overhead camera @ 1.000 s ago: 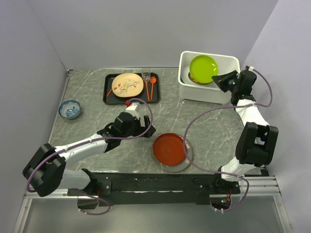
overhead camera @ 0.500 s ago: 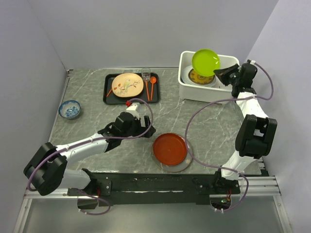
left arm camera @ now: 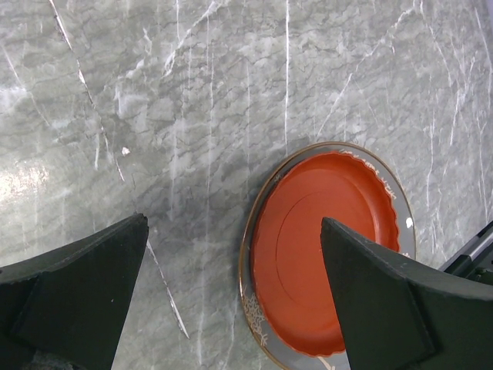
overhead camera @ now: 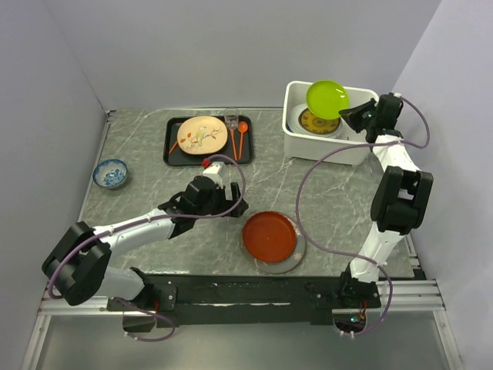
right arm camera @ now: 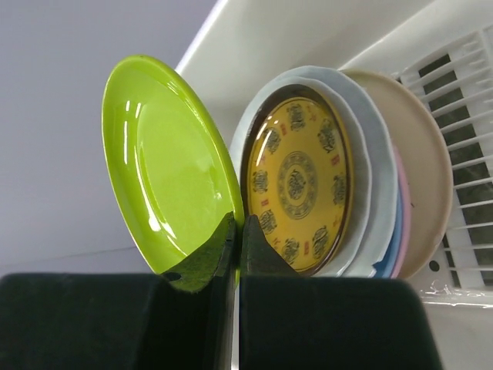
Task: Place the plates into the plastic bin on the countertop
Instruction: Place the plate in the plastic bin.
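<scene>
Change: lime green plate (overhead camera: 327, 99) moved back and tipped further toward the back wall of the plastic bin (overhead camera: 323, 152) than a second ago; right gripper (overhead camera: 350, 117) drawn down and back with it; left arm barely shifted.
Top view, bin: at the back right of the countertop (overhead camera: 131, 193); gold-patterned plate (overhead camera: 317, 122) on top of the stack inside, partly covered by the lime green plate.
Top view, left side: left gripper (overhead camera: 233, 205) just beside the red-brown plate (overhead camera: 269, 236), apart from it; red-brown plate resting on a wider gilt-rimmed plate (overhead camera: 296, 254) near the front edge.
Top view only: black tray (overhead camera: 171, 154) with the cream floral plate (overhead camera: 202, 135) and an orange spoon (overhead camera: 242, 132); blue bowl (overhead camera: 110, 173) far left.
Left wrist view: fingers spread wide around nothing; red-brown plate partly hidden under one finger; gold pattern on the gilt-rimmed plate clearer here than from above.
Right wrist view: fingers pressed together on the lime green plate's rim; behind it the gold-patterned plate, then a white plate (right arm camera: 368, 166), then a pink-edged plate (right arm camera: 427, 162); slotted vents (right arm camera: 470, 92) of the bin floor beside them, not seen from above.
</scene>
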You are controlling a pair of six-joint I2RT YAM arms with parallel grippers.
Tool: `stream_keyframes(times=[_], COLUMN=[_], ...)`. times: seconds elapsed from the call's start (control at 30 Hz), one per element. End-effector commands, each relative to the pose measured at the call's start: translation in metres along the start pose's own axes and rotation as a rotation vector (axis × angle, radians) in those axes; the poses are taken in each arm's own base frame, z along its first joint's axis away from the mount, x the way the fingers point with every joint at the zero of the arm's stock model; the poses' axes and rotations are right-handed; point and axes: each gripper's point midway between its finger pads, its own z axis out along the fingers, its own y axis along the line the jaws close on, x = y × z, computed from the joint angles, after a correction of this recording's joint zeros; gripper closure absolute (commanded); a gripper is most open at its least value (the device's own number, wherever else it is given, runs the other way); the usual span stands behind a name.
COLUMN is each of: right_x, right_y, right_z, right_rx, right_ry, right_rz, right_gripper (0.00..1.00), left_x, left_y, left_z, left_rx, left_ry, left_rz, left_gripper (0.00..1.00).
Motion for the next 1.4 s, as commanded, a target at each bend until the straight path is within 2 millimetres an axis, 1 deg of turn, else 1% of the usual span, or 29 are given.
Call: stream_keyframes(times=[0.0, 0.03, 0.17, 0.4, 0.7, 0.77, 0.83, 0.87, 0.9, 0.97, 1.0, 1.03, 1.07, 1.1, 1.13, 1.17, 1.2, 1.23, 1.27, 1.3, 1.33, 1.37], right_x=[-0.019, -0.018, -0.012, -0.003, 0.001, 0.001, 0.000, 0.001, 0.001, 0.004, 0.003, 0.005, 0.003, 0.001, 0.002, -0.001, -0.007, -0.008, -0.013, -0.018, -0.019, -0.024], right_y=[0.012, 0.007, 0.002, -0.010, -0.019, -0.021, -0.022, -0.023, -0.023, -0.025, -0.022, -0.025, -0.021, -0.013, -0.013, -0.006, 0.005, 0.005, 0.012, 0.024, 0.026, 0.034], right_z=[0.006, 0.010, 0.016, 0.021, 0.022, 0.021, 0.021, 0.020, 0.020, 0.018, 0.015, 0.013, 0.012, 0.007, 0.005, 0.001, -0.006, -0.009, -0.014, -0.023, -0.027, -0.034], right_rx=[-0.022, -0.015, -0.012, 0.009, 0.031, 0.039, 0.044, 0.045, 0.046, 0.052, 0.049, 0.053, 0.035, 0.018, 0.018, -0.003, -0.021, -0.018, -0.031, -0.054, -0.060, -0.085], right_ry=[-0.045, -0.038, -0.017, 0.008, 0.022, 0.021, 0.017, 0.020, 0.019, 0.021, 0.019, 0.020, 0.012, 0.006, 0.006, -0.012, -0.032, -0.047, -0.065, -0.091, -0.105, -0.130], right_rz=[-0.027, -0.027, -0.024, -0.032, -0.046, -0.053, -0.055, -0.055, -0.056, -0.051, -0.053, -0.047, -0.051, -0.056, -0.054, -0.058, -0.067, -0.070, -0.078, -0.090, -0.091, -0.102], right_gripper=[1.00, 1.00, 1.00, 1.00, 0.99, 0.94, 0.84, 0.82, 0.75, 0.68, 0.61, 0.56, 0.50, 0.41, 0.38, 0.36, 0.31, 0.29, 0.27, 0.26, 0.25, 0.25], left_x=[-0.023, -0.023, -0.022, -0.021, -0.021, -0.021, -0.022, -0.020, -0.021, -0.019, -0.019, -0.019, -0.017, -0.017, -0.017, -0.018, -0.017, -0.018, -0.018, -0.018, -0.018, -0.018], left_y=[-0.013, -0.013, -0.011, -0.012, -0.012, -0.011, -0.012, -0.011, -0.011, -0.011, -0.011, -0.010, -0.009, -0.009, -0.009, -0.010, -0.010, -0.011, -0.011, -0.011, -0.012, -0.012], left_z=[0.001, 0.001, 0.002, 0.004, 0.004, 0.004, 0.003, 0.003, 0.003, 0.003, 0.003, 0.003, 0.003, 0.002, 0.001, 0.000, 0.000, -0.001, -0.001, -0.001, -0.002, -0.002], left_rx=[0.026, 0.024, 0.019, 0.019, 0.019, 0.018, 0.021, 0.019, 0.020, 0.020, 0.018, 0.018, 0.015, 0.015, 0.017, 0.018, 0.020, 0.022, 0.023, 0.025, 0.030, 0.032], left_ry=[-0.044, -0.040, -0.038, -0.034, -0.030, -0.031, -0.036, -0.032, -0.034, -0.026, -0.026, -0.025, -0.022, -0.024, -0.026, -0.029, -0.028, -0.032, -0.030, -0.030, -0.030, -0.031], left_rz=[0.022, 0.022, 0.025, 0.025, 0.027, 0.027, 0.025, 0.025, 0.025, 0.027, 0.027, 0.026, 0.027, 0.027, 0.025, 0.025, 0.024, 0.024, 0.022, 0.022, 0.021, 0.020], left_gripper=[0.01, 0.01, 0.01, 0.01, 0.01, 0.01, 0.01, 0.01, 0.01, 0.01, 0.01, 0.01, 0.01, 0.01, 0.01, 0.01, 0.01, 0.01, 0.01, 0.01, 0.01, 0.01])
